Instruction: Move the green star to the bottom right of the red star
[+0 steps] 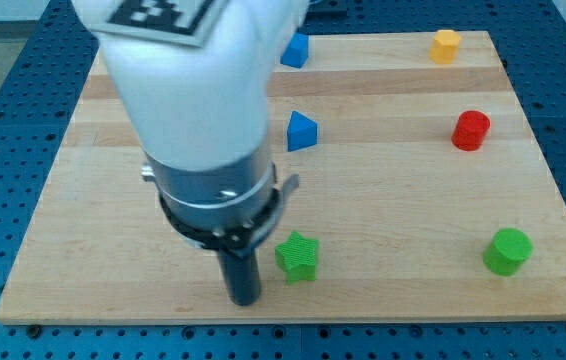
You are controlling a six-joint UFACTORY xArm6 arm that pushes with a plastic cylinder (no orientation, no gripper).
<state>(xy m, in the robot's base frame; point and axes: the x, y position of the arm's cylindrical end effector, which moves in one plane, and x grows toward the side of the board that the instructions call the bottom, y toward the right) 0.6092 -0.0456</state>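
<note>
My tip (244,298) is resting on the counter (393,200), just left of the green star (297,257) near the view's bottom. No pincer is showing. The red star is not showing either.

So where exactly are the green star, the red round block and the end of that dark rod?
green star-shaped block (297,256): camera view, middle of its top face.
red cylinder block (471,129): camera view, centre of its body.
my tip (244,298): camera view, rod's very end, just left of the green star.
</note>
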